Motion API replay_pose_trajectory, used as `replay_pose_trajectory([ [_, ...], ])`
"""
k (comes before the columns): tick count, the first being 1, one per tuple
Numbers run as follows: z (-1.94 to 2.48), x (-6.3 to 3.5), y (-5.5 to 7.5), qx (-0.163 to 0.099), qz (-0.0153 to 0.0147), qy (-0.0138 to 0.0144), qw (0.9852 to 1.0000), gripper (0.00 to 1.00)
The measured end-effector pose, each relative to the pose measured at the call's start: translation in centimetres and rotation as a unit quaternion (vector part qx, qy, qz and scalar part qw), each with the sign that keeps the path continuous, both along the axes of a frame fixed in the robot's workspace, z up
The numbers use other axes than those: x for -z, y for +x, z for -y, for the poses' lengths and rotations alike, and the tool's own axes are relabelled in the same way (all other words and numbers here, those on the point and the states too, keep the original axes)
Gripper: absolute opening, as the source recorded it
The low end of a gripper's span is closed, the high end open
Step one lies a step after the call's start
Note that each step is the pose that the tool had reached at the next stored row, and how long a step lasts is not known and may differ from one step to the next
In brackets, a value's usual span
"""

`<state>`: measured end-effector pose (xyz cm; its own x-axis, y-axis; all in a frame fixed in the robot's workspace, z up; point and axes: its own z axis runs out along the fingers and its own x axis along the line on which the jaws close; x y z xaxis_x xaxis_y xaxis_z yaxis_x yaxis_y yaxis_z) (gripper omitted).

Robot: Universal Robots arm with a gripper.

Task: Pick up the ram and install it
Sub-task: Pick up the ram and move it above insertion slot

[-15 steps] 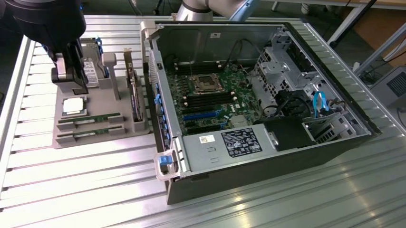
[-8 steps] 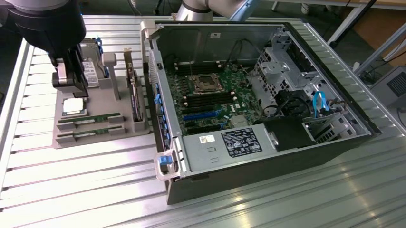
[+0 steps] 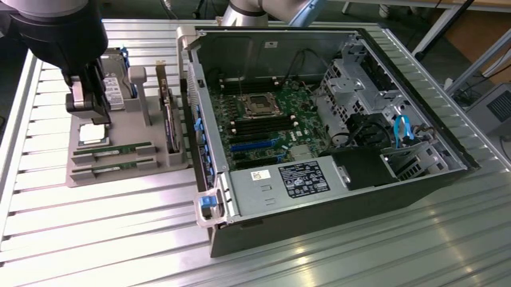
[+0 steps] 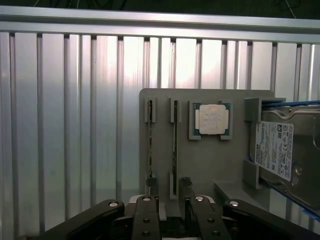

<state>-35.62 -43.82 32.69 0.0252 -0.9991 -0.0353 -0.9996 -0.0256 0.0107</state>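
Observation:
Two ram sticks stand on edge in slots of a grey holder [image 4: 210, 165]: one ram stick [image 4: 174, 145] and a second ram stick [image 4: 150, 140] beside it. In the exterior view they lie at the holder's front, ram [image 3: 112, 149] and ram [image 3: 112, 165]. My gripper [image 4: 167, 194] hangs above the holder's end, open, its fingers [image 4: 186, 186] apart with nothing held, roughly straddling the end of one stick. In the exterior view the gripper [image 3: 88, 110] is over the holder's back part, above the sticks and not touching them.
The holder also carries a square silver processor [image 4: 212, 119], a hard drive [image 4: 280, 155] and an upright expansion card [image 3: 170, 119]. An open computer case [image 3: 319, 203] lies to the exterior view's right, with its motherboard [image 3: 267, 128] and black memory slots exposed. All of it rests on a ribbed metal table [image 3: 104, 239].

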Motion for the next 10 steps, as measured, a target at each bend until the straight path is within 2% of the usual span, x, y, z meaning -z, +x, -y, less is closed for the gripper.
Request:
replay_pose_trajectory([
  [10, 0.0, 0.47, -0.13, 0.0, 0.0, 0.0, 1.0, 0.3],
])
